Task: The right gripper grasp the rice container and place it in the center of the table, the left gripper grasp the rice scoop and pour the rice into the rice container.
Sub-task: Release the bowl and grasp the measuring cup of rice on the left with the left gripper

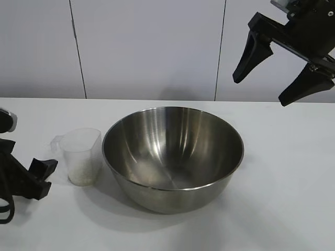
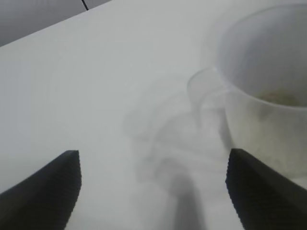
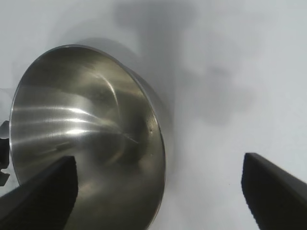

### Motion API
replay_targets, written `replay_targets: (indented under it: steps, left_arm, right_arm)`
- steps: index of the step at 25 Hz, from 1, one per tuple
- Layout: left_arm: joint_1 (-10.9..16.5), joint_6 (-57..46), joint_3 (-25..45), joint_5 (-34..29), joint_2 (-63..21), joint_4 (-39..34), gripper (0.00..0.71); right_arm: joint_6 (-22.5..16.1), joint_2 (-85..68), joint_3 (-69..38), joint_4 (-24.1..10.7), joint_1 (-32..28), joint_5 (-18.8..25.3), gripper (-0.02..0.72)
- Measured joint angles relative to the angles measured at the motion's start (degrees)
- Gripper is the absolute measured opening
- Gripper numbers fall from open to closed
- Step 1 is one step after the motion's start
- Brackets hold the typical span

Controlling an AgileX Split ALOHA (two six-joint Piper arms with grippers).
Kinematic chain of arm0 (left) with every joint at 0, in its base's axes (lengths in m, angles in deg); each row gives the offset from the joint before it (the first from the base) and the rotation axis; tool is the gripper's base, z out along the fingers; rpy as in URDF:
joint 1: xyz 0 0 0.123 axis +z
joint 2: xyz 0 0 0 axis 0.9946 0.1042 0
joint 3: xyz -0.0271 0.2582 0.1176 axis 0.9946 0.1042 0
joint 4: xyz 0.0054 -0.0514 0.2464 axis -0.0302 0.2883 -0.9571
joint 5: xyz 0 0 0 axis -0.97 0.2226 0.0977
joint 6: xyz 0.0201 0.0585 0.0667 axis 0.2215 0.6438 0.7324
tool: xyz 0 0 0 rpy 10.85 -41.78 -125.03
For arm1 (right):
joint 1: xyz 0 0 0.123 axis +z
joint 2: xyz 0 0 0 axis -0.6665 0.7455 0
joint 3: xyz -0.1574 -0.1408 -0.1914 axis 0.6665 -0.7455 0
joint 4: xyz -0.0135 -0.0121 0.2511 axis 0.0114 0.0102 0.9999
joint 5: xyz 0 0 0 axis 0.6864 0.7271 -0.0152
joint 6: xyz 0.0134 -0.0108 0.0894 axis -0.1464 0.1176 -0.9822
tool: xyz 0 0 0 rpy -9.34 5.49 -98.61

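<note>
Standing upright on the table (image 1: 293,209) just left of the rice container (image 1: 173,157), the rice scoop (image 1: 81,155) holding rice (image 1: 82,172), handle pointing left toward the left gripper (image 1: 39,175). Waiting low at the left edge, jaws spread wide. Hovering high at far right, the right gripper (image 1: 277,73), also spread open, holding nothing.

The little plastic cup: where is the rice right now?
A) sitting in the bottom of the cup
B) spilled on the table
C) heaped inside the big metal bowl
A: the white rice fills the bottom of the cup, while the metal bowl beside it is empty and the table shows no spilled grains.
</note>
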Motion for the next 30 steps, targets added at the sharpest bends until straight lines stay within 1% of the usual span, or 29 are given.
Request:
replay_targets:
  steps: [9, 14, 19, 23, 30]
  left_arm:
    - [0.37, -0.5, -0.74, 0.0, 0.0, 0.01, 0.594]
    - [0.37, -0.54, -3.05, 0.0, 0.21, -0.42, 0.594]
    - [0.44, -0.54, -3.86, 0.06, 2.03, -2.43, 0.594]
    - [0.44, -0.92, -4.03, 0.0, 2.87, -2.67, 0.594]
    - [0.44, -1.98, -6.38, -0.05, 4.33, -2.81, 0.594]
  right_arm:
    - [0.0, 0.0, 0.0, -0.04, 0.0, 0.0, 0.642]
    - [0.0, 0.0, 0.0, -0.04, 0.0, 0.0, 0.642]
    - [0.0, 0.0, 0.0, -0.04, 0.0, 0.34, 0.642]
    - [0.0, 0.0, 0.0, -0.04, 0.0, 0.76, 0.642]
    - [0.0, 0.0, 0.0, -0.04, 0.0, 0.93, 0.642]
